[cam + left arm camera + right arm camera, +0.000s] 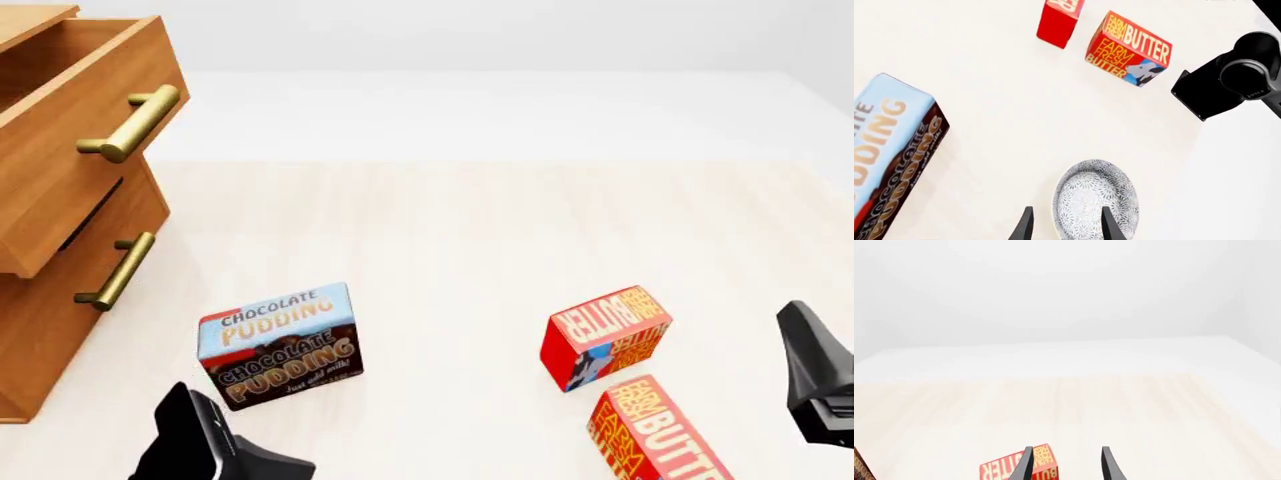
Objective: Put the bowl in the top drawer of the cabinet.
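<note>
— Across the pale wooden table point(481, 230), how much room is open?
— A broad bare stretch runs from the middle to the far edge. At the left stands the orange-brown wooden cabinet point(47, 320); its top drawer point(80, 140), with a brass bar handle, juts out over the lower drawer point(87, 275), which sits further in. Nearer the arms stand a blue-and-brown chocolate pudding box point(280, 345) and two red butter boxes, one point(603, 335) nearer the middle, the other point(661, 435) at the front view's bottom edge.
— And the fingers?
— The left gripper point(1066, 225) has its dark fingertips point(1025, 225) parted moderately; they straddle one side of the small round grey speckled bowl point(1095, 202), whose rim lies between them. Whether they touch it I cannot tell. The right gripper point(1066, 465) is parted about as far, holding nothing, above a butter box.
— Where is the bowl, and how does it sit?
— On the table just under the left gripper, upright, mouth upward; being round, it has no long axis. The front view does not show it.
</note>
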`<state>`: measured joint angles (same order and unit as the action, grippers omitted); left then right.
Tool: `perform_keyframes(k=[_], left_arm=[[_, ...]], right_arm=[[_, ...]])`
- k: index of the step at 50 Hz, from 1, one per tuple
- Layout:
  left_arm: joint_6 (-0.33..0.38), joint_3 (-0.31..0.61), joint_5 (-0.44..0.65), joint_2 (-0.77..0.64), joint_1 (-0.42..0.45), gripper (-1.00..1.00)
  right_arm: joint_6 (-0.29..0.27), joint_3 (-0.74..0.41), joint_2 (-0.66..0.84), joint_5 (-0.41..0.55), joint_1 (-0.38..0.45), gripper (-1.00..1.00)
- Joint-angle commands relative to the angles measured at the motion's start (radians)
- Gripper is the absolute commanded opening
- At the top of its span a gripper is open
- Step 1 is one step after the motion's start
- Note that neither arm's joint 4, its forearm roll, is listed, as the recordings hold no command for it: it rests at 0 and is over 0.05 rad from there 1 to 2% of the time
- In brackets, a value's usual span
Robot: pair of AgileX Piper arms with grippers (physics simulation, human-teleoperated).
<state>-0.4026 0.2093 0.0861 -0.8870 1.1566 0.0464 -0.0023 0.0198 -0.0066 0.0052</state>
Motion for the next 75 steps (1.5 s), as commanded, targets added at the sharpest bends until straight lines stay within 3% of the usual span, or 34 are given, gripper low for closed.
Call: perform_keyframes(k=[1, 31, 75], left_arm=[[-0.014, -0.026, -0.039, -0.009, -0.001, 1.0], [-0.024, -0.079, -0.128, -0.047, -0.036, 1.0], [-0.051, -0.093, -0.279, -0.183, -0.019, 1.0]], right_arm=[[0.002, 0.0, 0.003, -0.001, -0.002, 1.0], [-0.003, 0.001, 0.026, -0.012, -0.012, 1.0], [-0.006, 0.001, 0.065, -0.033, -0.025, 1.0]])
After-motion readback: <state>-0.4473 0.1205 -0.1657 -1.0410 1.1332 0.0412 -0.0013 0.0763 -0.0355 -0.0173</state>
